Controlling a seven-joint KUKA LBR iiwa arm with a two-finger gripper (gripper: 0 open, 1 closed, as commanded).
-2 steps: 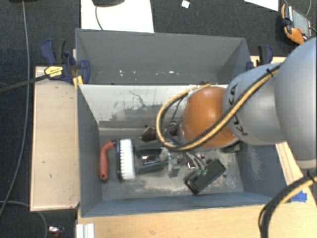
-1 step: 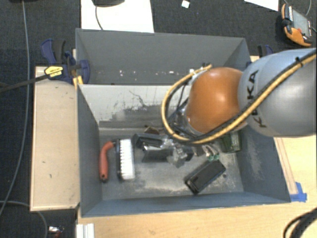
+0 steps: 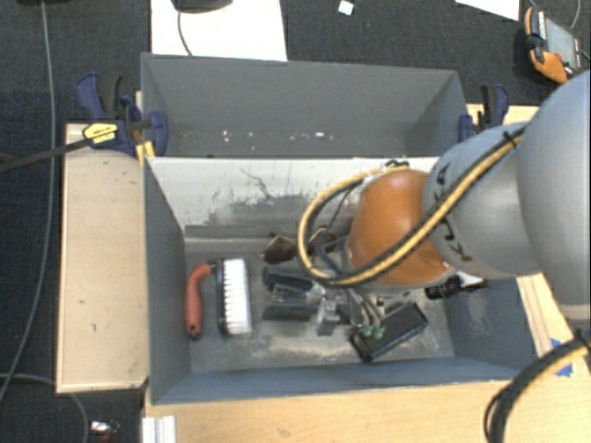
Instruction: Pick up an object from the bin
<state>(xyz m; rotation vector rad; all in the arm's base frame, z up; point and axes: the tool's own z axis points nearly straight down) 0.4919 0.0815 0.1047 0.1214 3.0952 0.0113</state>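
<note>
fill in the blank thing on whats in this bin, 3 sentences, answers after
1. The brush lies on the ____ side of the bin floor in this view.
2. The brush's bristles are ____.
3. The rounded cover on the arm's wrist is ____.

Missing words: left; white; orange

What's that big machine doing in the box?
A robot arm reaches from the right into a grey metal bin to pick something out. Its hand is low over a heap of small dark things in the middle. A red-handled scrubbing brush lies apart at the left, untouched.
</note>
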